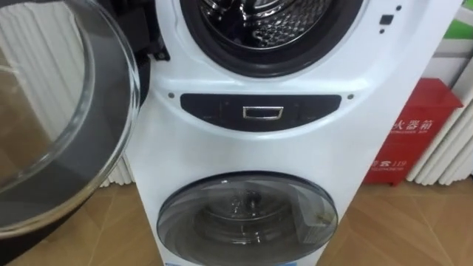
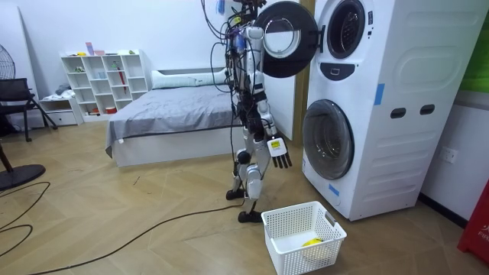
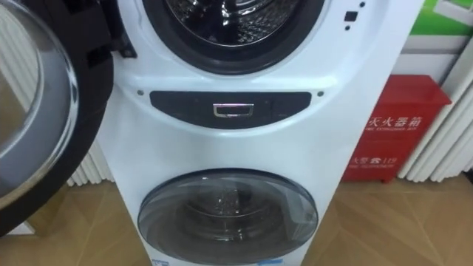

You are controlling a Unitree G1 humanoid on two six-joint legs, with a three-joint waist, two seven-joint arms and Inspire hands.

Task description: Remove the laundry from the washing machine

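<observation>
right hand (image 2: 281, 158) hangs low before the washer (image 1: 192, 148), fingers straight and apart, holding nothing; upper door (image 1: 52, 111) stands open, basket (image 2: 306, 260) on floor.

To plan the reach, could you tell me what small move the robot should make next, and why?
Probably raise the right hand toward the upper drum: its door is swung open, the hand hangs open at the robot's side, and the basket waits beside it.

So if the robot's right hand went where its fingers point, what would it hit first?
The right hand points down, so probably the wooden floor, near the white basket; depth is unclear.
</observation>
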